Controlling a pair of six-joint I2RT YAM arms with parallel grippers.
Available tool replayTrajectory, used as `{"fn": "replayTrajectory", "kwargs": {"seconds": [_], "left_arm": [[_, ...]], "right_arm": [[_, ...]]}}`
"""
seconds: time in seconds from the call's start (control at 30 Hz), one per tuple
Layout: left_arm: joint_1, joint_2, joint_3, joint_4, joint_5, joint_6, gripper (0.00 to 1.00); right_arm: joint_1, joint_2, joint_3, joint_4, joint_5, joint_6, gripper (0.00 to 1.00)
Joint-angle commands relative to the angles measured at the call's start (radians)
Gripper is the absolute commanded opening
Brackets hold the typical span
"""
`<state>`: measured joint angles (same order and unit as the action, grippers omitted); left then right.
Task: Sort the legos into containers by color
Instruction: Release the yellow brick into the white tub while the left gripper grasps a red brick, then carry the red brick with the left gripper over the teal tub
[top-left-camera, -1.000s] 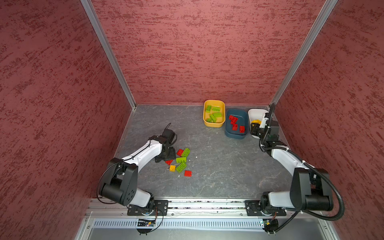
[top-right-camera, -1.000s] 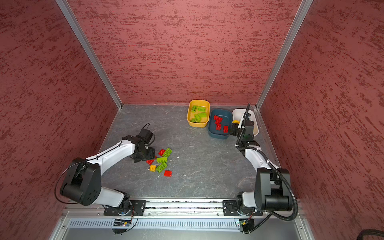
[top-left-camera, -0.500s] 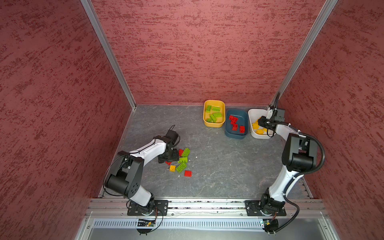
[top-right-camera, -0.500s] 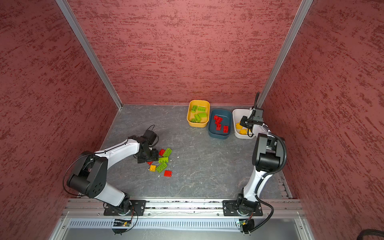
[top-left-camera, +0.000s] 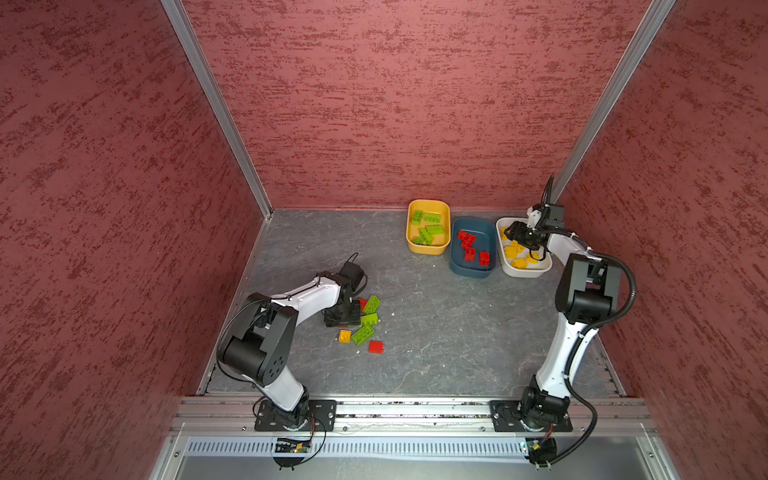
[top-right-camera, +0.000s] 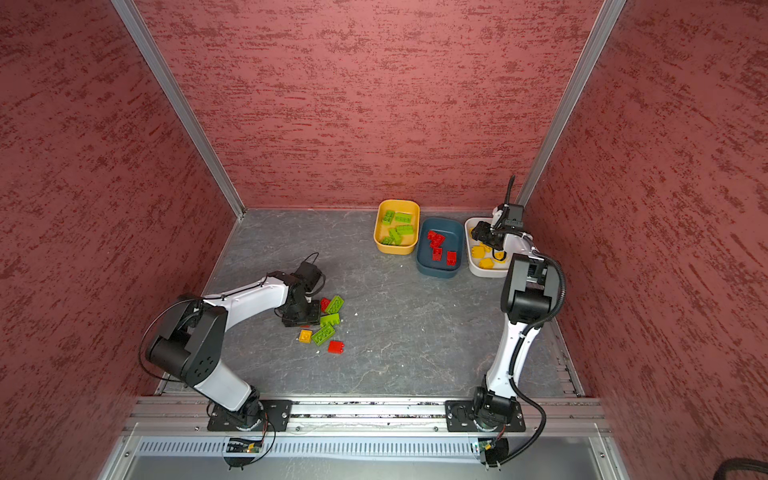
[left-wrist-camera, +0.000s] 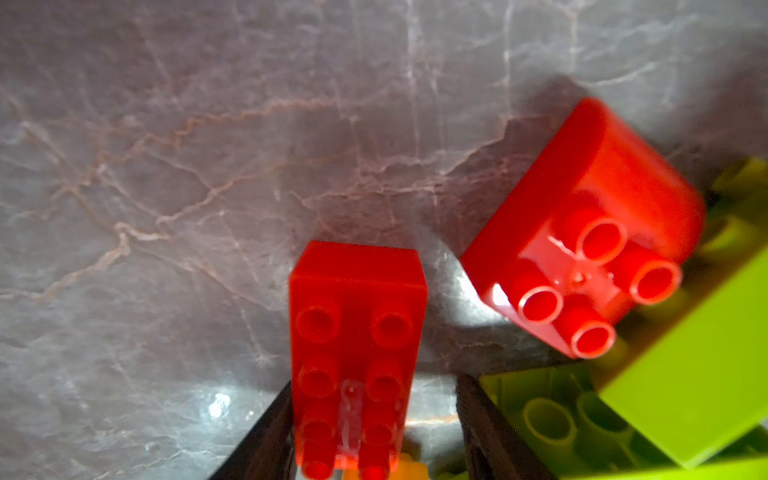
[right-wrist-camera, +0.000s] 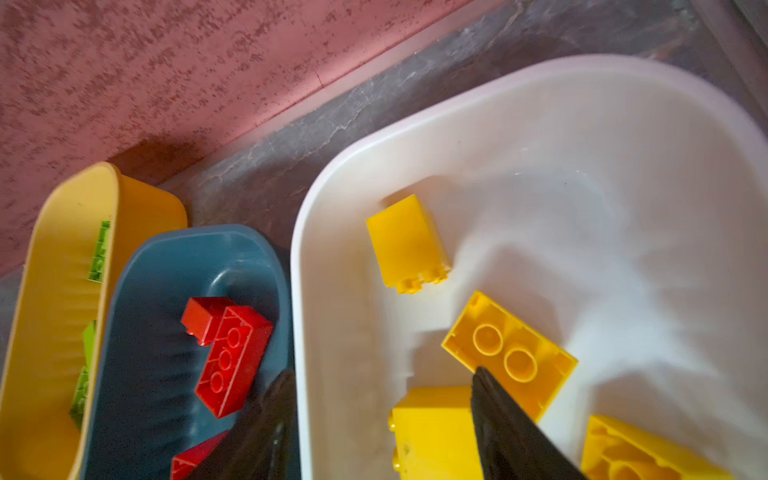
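- Left gripper (top-left-camera: 343, 318) is down on the grey floor (top-left-camera: 436, 332) in both top views, at the edge of the loose legos (top-left-camera: 365, 328): lime, red and one yellow square brick (top-left-camera: 344, 336). Wide bare floor lies between this cluster and the tubs.
- Right gripper (top-left-camera: 517, 232) hangs over the white tub (top-left-camera: 525, 272), close to the right wall and the back corner.
- In a top view the three tubs stand in a row by the back wall, edges nearly meeting. The yellow-orange tub (top-right-camera: 395, 249) holds lime bricks, the teal tub (top-right-camera: 436, 272) red ones, and the white tub yellow ones.
- Left wrist view: the jaws stand apart astride an oblong red brick (left-wrist-camera: 357, 332). One finger (left-wrist-camera: 270, 424) touches its long side and the other shows a gap, so nothing is gripped. A square red brick (left-wrist-camera: 582, 249) lies just beside it, next to lime bricks (left-wrist-camera: 685, 353). Bare floor stretches past the oblong brick's far end.
- Right wrist view: the jaws are spread and hold nothing. One finger (right-wrist-camera: 266, 415) is over the rims where the teal and white tubs meet, the other over the yellow bricks (right-wrist-camera: 407, 245) lying inside.
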<state>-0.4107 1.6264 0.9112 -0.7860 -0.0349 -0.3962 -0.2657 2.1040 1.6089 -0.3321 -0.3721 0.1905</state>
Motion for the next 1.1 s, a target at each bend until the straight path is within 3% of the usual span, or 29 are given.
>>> {"fn": "replayTrajectory", "kwargs": {"seconds": [0.0,0.07,0.1,0.4,0.63,0.83,1.07], "left_arm": [[-0.006,0.017,0.025,0.026,-0.032,-0.010,0.55],[-0.008,0.014,0.025,0.034,-0.055,-0.018,0.50],[-0.010,0.010,0.023,0.038,-0.066,-0.020,0.47],[-0.039,-0.105,0.008,0.044,-0.189,-0.036,0.27],[-0.080,-0.245,0.114,0.030,-0.236,-0.063,0.04],[-0.153,-0.212,0.220,0.203,-0.104,-0.043,0.00],[-0.237,0.038,0.432,0.362,0.113,-0.003,0.00]], "right_arm": [[-0.001,-0.112,-0.051,0.011,-0.025,0.011,0.74],[-0.001,-0.162,-0.106,0.044,-0.028,0.020,0.82],[0.000,-0.192,-0.142,0.064,-0.027,0.026,0.98],[0.000,-0.379,-0.315,0.133,-0.026,0.062,0.99],[0.000,-0.527,-0.423,0.168,0.011,0.101,0.99],[-0.002,-0.614,-0.477,0.137,0.038,0.155,0.99],[-0.001,-0.711,-0.546,0.162,0.036,0.214,0.99]]}}
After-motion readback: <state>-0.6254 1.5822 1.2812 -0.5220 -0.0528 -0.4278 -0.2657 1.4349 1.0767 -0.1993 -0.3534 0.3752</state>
